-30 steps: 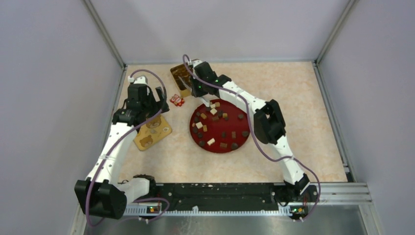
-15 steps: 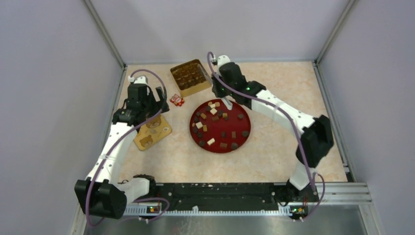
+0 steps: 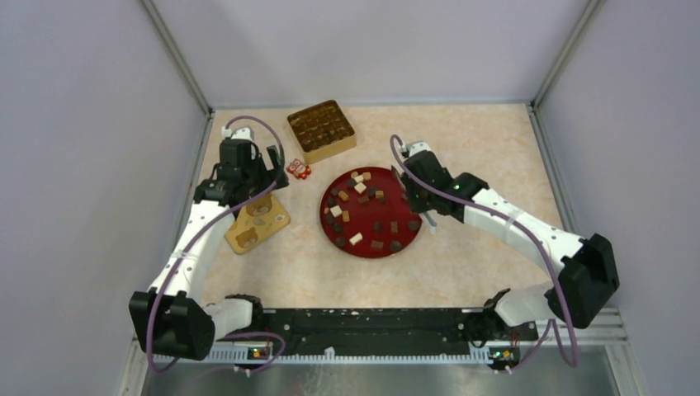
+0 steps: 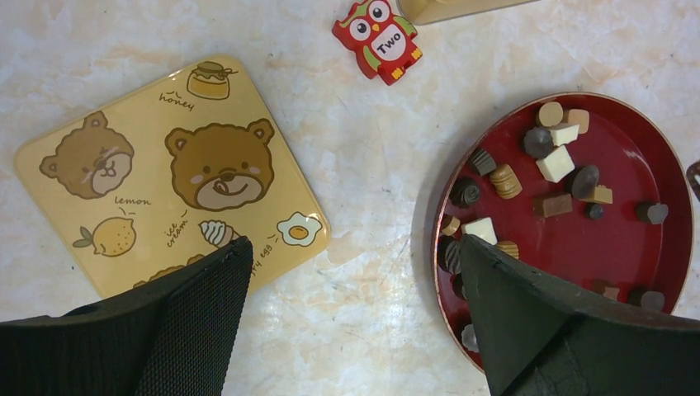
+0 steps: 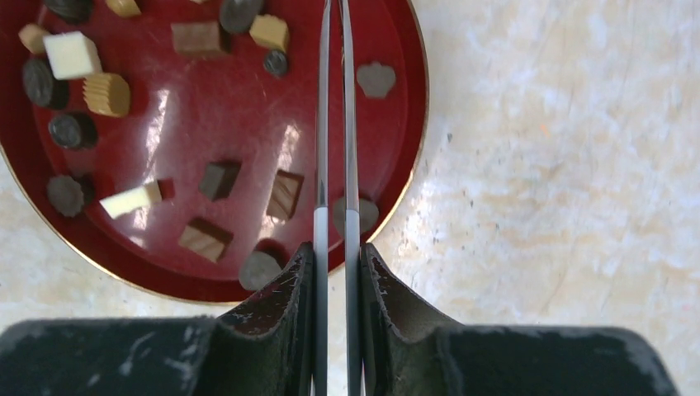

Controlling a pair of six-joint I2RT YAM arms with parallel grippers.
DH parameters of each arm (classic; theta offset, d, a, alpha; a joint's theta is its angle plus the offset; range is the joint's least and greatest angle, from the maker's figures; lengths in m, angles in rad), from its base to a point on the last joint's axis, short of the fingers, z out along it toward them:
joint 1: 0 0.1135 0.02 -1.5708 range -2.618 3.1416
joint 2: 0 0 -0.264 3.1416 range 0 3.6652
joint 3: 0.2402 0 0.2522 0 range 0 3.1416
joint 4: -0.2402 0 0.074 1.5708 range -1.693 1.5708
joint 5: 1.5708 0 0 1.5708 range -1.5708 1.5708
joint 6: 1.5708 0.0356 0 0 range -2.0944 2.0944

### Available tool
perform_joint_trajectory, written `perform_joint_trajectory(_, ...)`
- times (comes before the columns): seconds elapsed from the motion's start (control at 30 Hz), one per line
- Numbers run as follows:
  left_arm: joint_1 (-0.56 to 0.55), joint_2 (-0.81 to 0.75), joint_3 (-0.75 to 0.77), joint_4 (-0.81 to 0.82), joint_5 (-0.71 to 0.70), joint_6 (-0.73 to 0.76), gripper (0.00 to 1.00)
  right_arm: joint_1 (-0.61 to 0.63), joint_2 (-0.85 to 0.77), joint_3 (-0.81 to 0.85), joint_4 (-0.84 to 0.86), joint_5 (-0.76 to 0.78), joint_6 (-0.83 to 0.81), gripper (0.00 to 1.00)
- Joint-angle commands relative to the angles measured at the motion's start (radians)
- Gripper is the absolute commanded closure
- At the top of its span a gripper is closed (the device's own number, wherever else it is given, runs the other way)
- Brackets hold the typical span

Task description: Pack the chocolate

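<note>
Odds and ends on the marbled table point(image 3: 495, 148)
Around the red plate point(image 3: 367, 252): bear-printed lid point(image 3: 257, 221) at 9 o'clock, owl token point(image 3: 299, 169) at 10, gold tin point(image 3: 334, 150) at 11.

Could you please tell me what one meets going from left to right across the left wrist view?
bear-printed lid → red owl figure → red plate holding the chocolate

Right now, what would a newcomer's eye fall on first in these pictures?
The round dark-red plate at the table's centre, strewn with brown and cream chocolate pieces. The right fingers hold thin metal tweezers over its right edge. To the left lies a yellow bear-printed lid.
</note>
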Motion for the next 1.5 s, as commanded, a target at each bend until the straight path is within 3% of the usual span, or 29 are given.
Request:
perform_joint_trajectory(0.0, 0.000, 0.006, 0.003, 0.057, 0.015, 0.002, 0.01, -0.003, -0.087, -0.020, -0.066, 0.032, 0.069, 0.86)
perform_joint_trajectory(0.47, -0.001, 0.009, 0.002, 0.058, 0.012, 0.004, 0.01, -0.003, -0.093, -0.056, -0.125, 0.036, 0.066, 0.60)
perform_joint_trajectory(1.47, 0.000, -0.001, -0.009, 0.059, 0.014, 0.000, 0.01, -0.002, -0.016, -0.102, -0.046, 0.024, 0.034, 0.61)
